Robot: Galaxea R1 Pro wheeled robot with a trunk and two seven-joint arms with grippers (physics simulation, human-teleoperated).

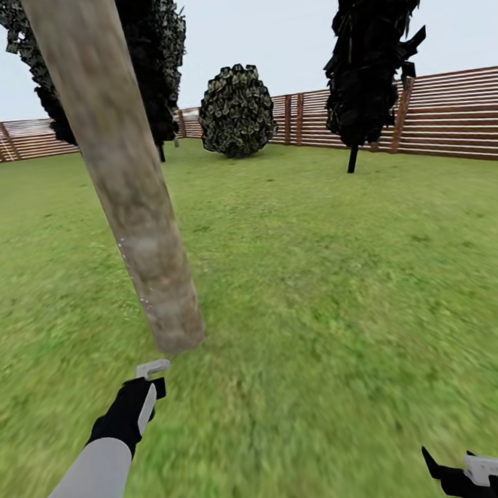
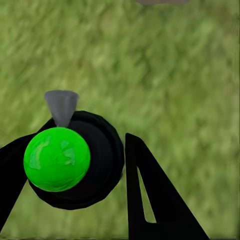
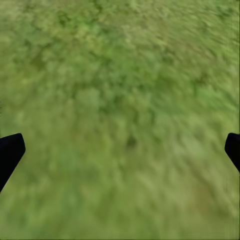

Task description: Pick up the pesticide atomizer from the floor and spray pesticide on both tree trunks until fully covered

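Note:
My left gripper is shut on the pesticide atomizer, a round black body with a glossy green ball and a grey cone nozzle pointing at the grass. In the head view that gripper hovers just in front of the base of a thick, leaning, pale grey-beige tree trunk. A few whitish specks, seemingly pesticide, dot the trunk's lower edge. Another tree with dark foliage stands far right by the fence. My right gripper hangs open over the lawn, its fingers wide apart.
Green grass floor stretches all around. A round dark bush sits at the back near the brown slat fence, which bounds the lawn at the back and right.

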